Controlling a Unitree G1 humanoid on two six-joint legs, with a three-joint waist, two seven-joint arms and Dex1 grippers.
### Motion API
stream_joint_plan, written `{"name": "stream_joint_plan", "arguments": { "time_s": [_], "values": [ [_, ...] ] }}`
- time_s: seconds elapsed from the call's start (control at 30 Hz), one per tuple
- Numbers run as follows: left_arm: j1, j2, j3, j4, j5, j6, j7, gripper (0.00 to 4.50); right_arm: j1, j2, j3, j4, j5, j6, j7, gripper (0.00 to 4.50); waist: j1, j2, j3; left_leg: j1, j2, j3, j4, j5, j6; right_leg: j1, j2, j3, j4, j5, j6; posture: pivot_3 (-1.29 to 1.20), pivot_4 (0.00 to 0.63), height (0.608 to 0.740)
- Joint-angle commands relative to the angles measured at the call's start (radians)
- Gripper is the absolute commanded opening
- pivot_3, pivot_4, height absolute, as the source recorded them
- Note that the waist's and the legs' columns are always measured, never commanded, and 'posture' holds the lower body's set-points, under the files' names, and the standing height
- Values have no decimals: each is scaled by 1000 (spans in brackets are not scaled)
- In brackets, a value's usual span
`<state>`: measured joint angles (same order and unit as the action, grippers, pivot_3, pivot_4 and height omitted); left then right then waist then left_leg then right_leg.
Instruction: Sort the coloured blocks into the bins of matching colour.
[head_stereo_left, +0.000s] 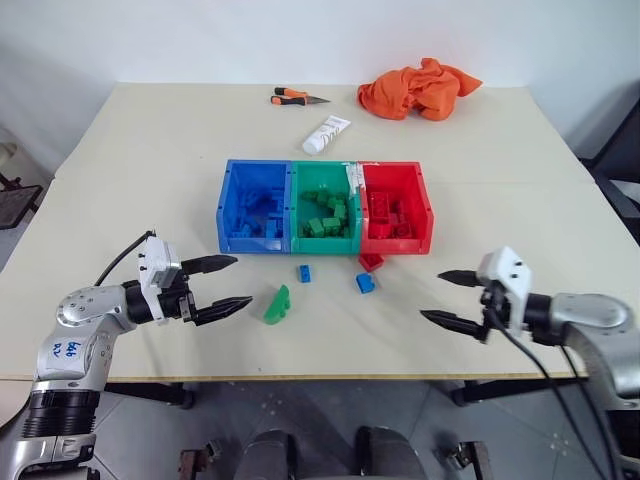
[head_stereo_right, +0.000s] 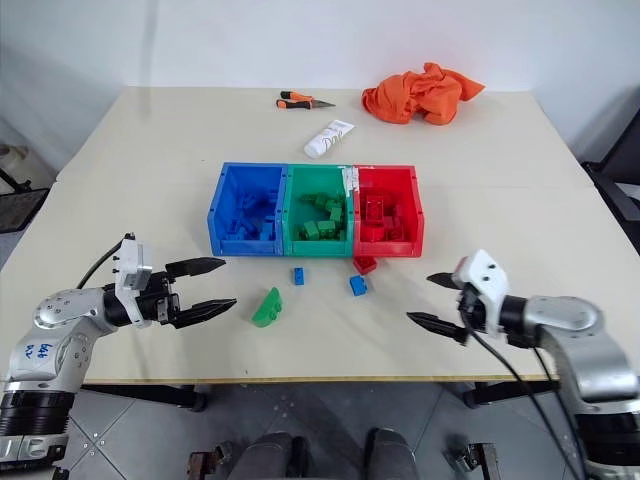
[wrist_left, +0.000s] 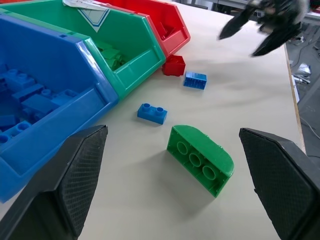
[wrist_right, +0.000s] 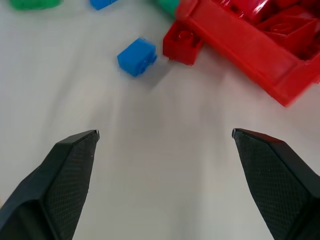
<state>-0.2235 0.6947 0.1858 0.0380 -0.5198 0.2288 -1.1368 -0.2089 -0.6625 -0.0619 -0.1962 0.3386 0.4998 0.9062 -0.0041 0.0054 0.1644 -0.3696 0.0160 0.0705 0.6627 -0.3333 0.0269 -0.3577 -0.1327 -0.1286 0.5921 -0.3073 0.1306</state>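
Both my jaw pairs stand spread wide and empty: left gripper (head_stereo_left: 214, 285) low over the near left of the table (head_stereo_left: 130, 180), right gripper (head_stereo_left: 452, 298) over the near right, fingertips aimed inward. Closest loose piece is the green block (head_stereo_left: 277, 304), tipped on its side just ahead of my left fingers, hollow underside showing in the left wrist view. Rigid light plastic, smooth and a bit slippery I'd guess; best pinched across the two long flat faces, not over the rounded end. Next out, a small blue block (head_stereo_left: 303, 273), then a second blue block (head_stereo_left: 365, 283) near my right side, and a red block (head_stereo_left: 371, 261) touching the front wall of the red bin (head_stereo_left: 393, 209). Little bricks, easy to flick away; grip across the plain sides, not the studs. Bins row: blue bin (head_stereo_left: 256, 207), green bin (head_stereo_left: 324, 207), red, joined, already holding bricks. Bare table around the loose four, room to come down. Red one crowded by the bin wall, approach from the near side. Far back: white tube (head_stereo_left: 326, 134), cutter tool (head_stereo_left: 297, 97), orange cloth (head_stereo_left: 418, 89), well clear.
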Motion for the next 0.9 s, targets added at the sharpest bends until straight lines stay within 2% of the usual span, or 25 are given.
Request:
{"name": "stream_joint_plan", "arguments": {
  "time_s": [0.03,0.33,0.67,0.77,0.9],
  "values": [
    [47,18,43,-81,-22,8,13,4500,-52,102,62,25,-37,8,-119,4460,0,1,0,0,0,0,0,0,0,0,0,0,0,0,0,0,150,740],
    [93,17,74,-141,-31,38,46,4500,-136,213,155,138,-95,-30,-175,4460,0,0,0,-1,-1,-3,0,0,1,0,0,0,2,0,0,0,150,740],
    [100,10,73,-157,-29,50,66,4500,-141,242,196,160,-137,-68,-186,4460,-1,0,0,0,-1,-3,0,0,1,0,0,0,2,0,0,0,150,740],
    [89,6,66,-152,-27,49,69,4500,-140,245,211,163,-156,-82,-187,3853,-1,0,0,0,-1,-3,0,0,0,0,0,0,2,0,0,0,150,740],
    [81,6,64,-145,-25,47,67,4500,-125,234,205,143,-164,-88,-183,2502,-1,0,0,0,-1,-3,0,0,1,0,0,0,2,0,0,0,150,740]
  ]
}}
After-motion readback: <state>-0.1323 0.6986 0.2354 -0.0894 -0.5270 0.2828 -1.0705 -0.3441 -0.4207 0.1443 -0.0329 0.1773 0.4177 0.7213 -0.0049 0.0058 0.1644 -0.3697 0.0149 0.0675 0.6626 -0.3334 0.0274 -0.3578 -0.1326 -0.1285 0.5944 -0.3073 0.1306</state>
